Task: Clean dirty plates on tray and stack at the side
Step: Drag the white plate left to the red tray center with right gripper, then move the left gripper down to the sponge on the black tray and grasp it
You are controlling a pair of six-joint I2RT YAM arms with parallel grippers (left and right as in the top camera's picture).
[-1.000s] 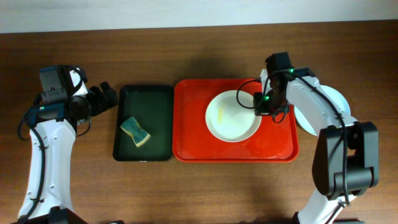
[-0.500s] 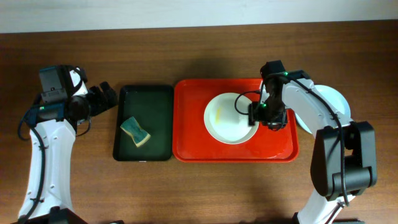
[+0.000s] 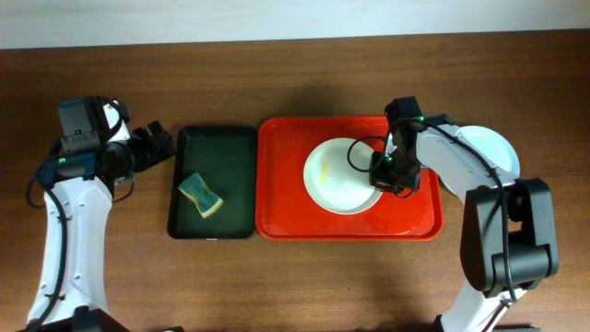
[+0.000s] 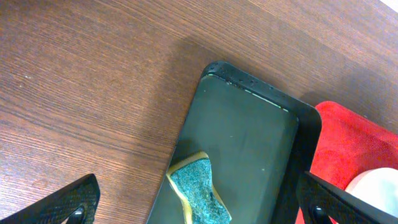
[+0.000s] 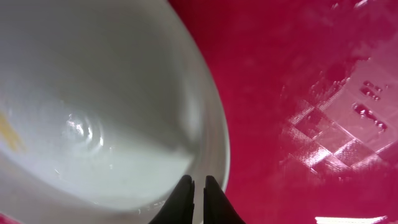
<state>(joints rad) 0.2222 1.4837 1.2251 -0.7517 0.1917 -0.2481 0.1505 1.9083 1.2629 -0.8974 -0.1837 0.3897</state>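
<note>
Wooden table [image 3: 277, 277] carrying red tray [image 3: 277, 207], pale plate [image 3: 336, 180] lying inside. Overhead hiding right gripper [image 3: 380, 175] tips; wrist view showing them pinching plate rim, nearly closed. Opposite, left gripper [image 3: 157, 140] gaping wide, holding nothing, hovering beside green tray [image 3: 235, 157].

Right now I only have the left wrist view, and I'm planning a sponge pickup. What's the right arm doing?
Observer: The right gripper is pinching the right rim of the plate on the red tray.
Operator: Is that plate dirty?
Observer: Yes, a yellow smear shows left of its middle.
Operator: Any plates elsewhere?
Observer: A second plate sits on the table right of the tray, partly under the right arm.
</note>
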